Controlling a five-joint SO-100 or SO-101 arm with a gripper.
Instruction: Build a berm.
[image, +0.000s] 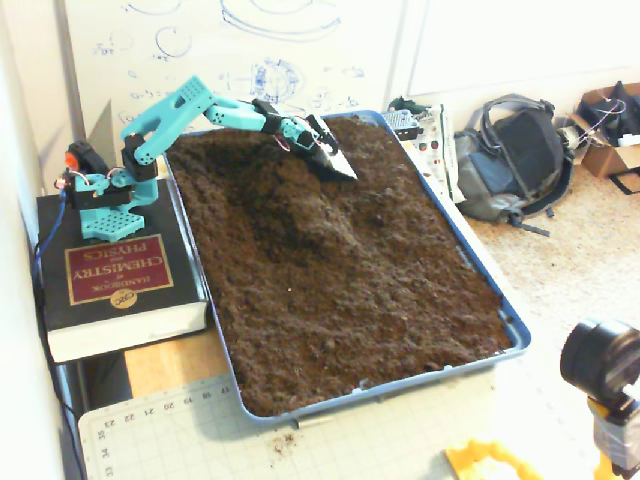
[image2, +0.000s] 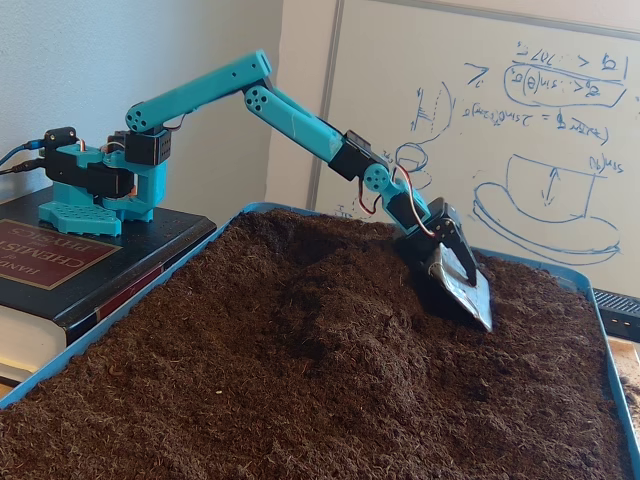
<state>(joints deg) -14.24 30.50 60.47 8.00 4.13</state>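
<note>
tray (image: 497, 305): blue, shallow, rectangular, rounded corners; long axis runs 11 to 5 o'clock in the high fixed view; filled nearly to the rim with soil.
soil (image: 400, 290): dark brown, loose, crumbly, matte; fairly level toward the near end of the tray.
berm (image: 300, 215): elongated low hump of the same soil in the far half of the tray; long axis roughly 11 to 5 o'clock in the high fixed view, far end near the arm, near end fading into the level soil; darker shaded flank on its left side; in the low fixed view (image2: 320, 300) it reads as a rounded ridge rising toward the far rim.
book (image: 115, 285): thick black hardcover with a maroon title panel, lying flat just left of the tray, at 9 o'clock from the berm.
arm (image: 175, 110): teal plastic links with black motors; base on the book; reaches toward 3 o'clock over the far end of the tray.
gripper (image: 335, 163): carries a flat, grey, metallic-looking blade, tilted, its lower edge at the soil on the berm's right side, toward the far end, at 1 to 2 o'clock; seen also in the low fixed view (image2: 462, 290); how far apart the fingers stand: cannot tell, nothing clearly held between them.
whiteboard (image2: 560, 120): white, blue marker sketches, behind the tray.
</note>
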